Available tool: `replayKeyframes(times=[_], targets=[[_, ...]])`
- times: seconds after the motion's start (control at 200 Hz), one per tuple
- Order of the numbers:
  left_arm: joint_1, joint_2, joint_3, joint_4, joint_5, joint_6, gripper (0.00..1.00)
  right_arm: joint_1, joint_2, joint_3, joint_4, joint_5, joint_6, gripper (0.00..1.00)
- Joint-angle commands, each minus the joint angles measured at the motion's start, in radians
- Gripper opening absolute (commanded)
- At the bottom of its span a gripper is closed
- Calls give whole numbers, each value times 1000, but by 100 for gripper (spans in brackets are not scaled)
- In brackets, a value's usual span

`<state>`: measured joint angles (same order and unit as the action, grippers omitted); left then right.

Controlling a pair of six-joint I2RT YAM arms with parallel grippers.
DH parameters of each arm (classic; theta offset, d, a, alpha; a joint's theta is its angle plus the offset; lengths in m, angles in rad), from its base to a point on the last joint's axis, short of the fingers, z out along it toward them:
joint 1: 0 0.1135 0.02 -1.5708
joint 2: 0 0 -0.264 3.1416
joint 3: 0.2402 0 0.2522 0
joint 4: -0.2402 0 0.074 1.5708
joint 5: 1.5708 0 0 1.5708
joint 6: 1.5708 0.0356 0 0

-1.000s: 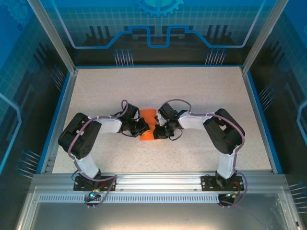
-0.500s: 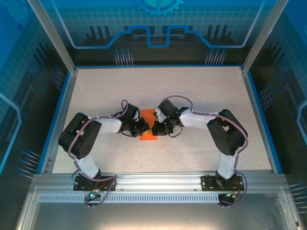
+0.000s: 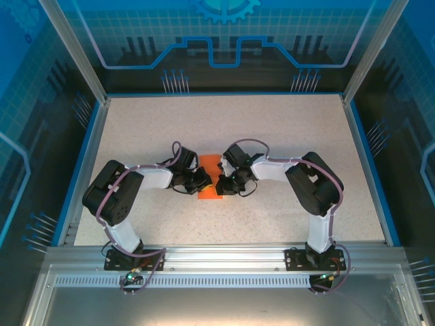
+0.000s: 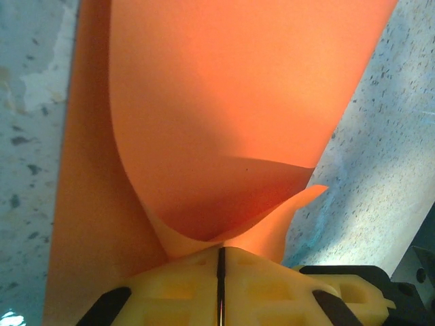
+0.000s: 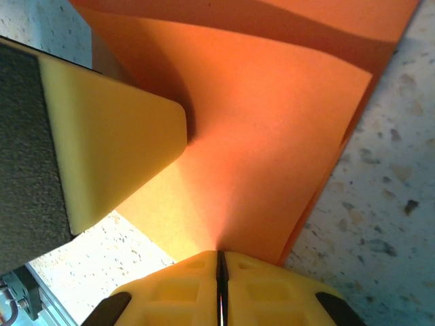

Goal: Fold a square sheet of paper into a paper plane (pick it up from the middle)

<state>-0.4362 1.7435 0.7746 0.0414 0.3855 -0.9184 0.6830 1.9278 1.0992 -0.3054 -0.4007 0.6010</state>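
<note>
The paper [image 3: 209,195] lies at the centre of the table [image 3: 285,136], between the two arms, its long side running away from the bases. The top view shows it as a narrow orange strip, with one end beyond the grippers and the other end on the near side of them. The left gripper [image 3: 201,180] meets the paper from the left and the right gripper [image 3: 223,183] from the right; the two sit just beside each other over its middle. In the left wrist view the left gripper [image 4: 219,261] has its yellow pads pressed together on the paper [image 4: 224,115] – only a thin dark seam shows between them. From this pinch an upper layer curls up and away in a cone, while a lower layer lies flat on the speckled surface to the left. In the right wrist view the right gripper [image 5: 219,261] is likewise clamped on the paper [image 5: 272,149], pads together. The sheet fans out from the pinch, and a second layer shows as a thin edge along its right side. A yellow finger [image 5: 115,149] on a black body – the other arm's – touches the sheet from the left.
</note>
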Motion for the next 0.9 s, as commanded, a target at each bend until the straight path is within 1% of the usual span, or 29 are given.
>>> replayKeyframes(times=[0.0,0.15,0.315,0.635,0.785,0.895], targets=[[-1,-18,1,-48,-76,-6,12,-11,-2,-53,-103,26,-26,10],[8,-18,35,-48,-94,32,14,-11,0,-57,-133,37,-41,10],[28,0,67,-41,-97,65,15,-11,30,-39,-195,53,-53,10],[99,37,61,-41,-103,137,15,-11,41,-39,-231,82,-53,10],[120,19,48,-30,-91,169,16,-11,39,-36,-222,75,-48,10],[120,-35,46,-15,-67,188,17,-11,35,-33,-221,76,-44,10]])
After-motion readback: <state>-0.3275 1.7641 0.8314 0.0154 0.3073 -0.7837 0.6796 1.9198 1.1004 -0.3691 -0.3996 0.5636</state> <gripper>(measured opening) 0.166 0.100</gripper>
